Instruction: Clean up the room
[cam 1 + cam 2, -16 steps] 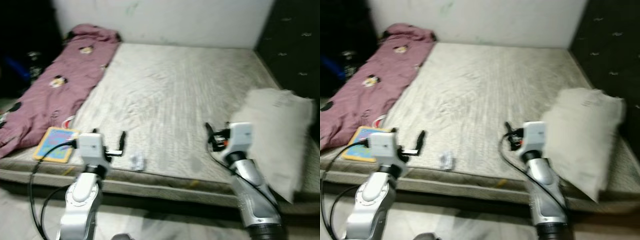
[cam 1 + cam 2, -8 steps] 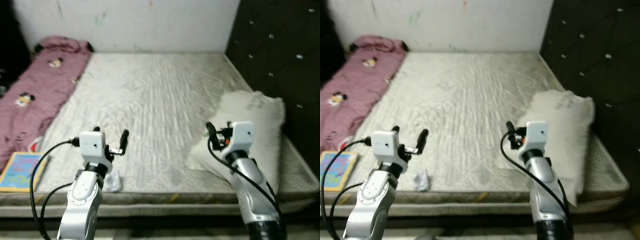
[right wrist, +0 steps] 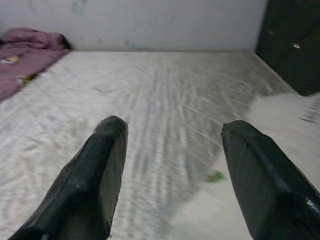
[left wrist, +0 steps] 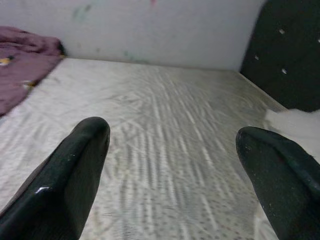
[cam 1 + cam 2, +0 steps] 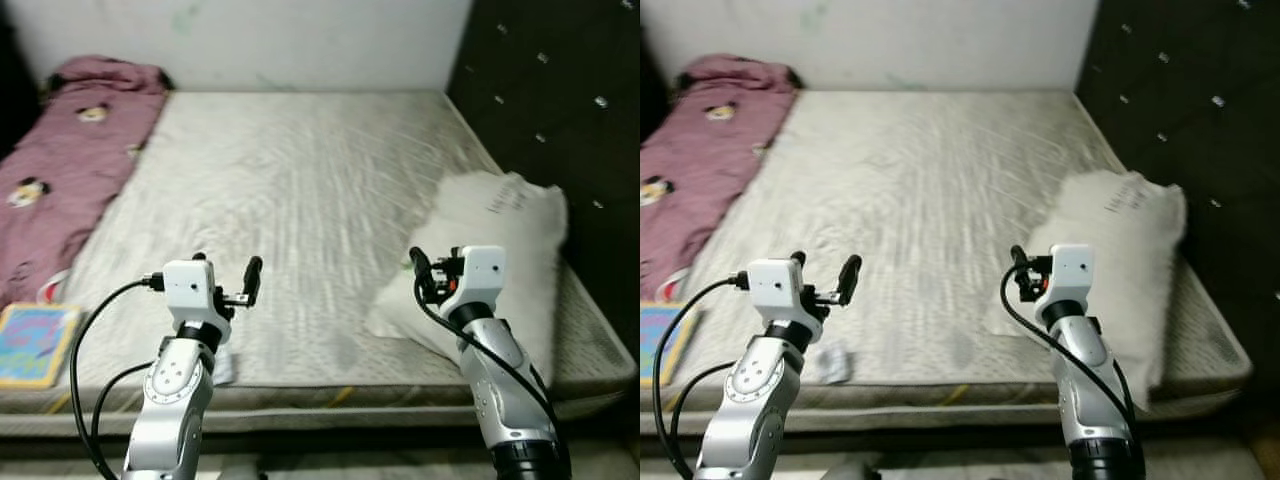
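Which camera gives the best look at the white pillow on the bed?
The left eye view: the whole pillow lies along the mattress's right side by the dark headboard. The right eye view shows much the same. The wrist views catch just a white corner.

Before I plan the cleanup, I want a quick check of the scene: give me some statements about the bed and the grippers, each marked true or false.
1. The white pillow lies on the mattress beside the dark headboard. True.
2. The pink blanket covers the pillow. False: it lies along the far left side of the mattress.
3. The left gripper holds the colourful book. False: its fingers are open and empty.
4. The right gripper is open. True.
5. A small crumpled wrapper lies near the mattress's front edge. True.
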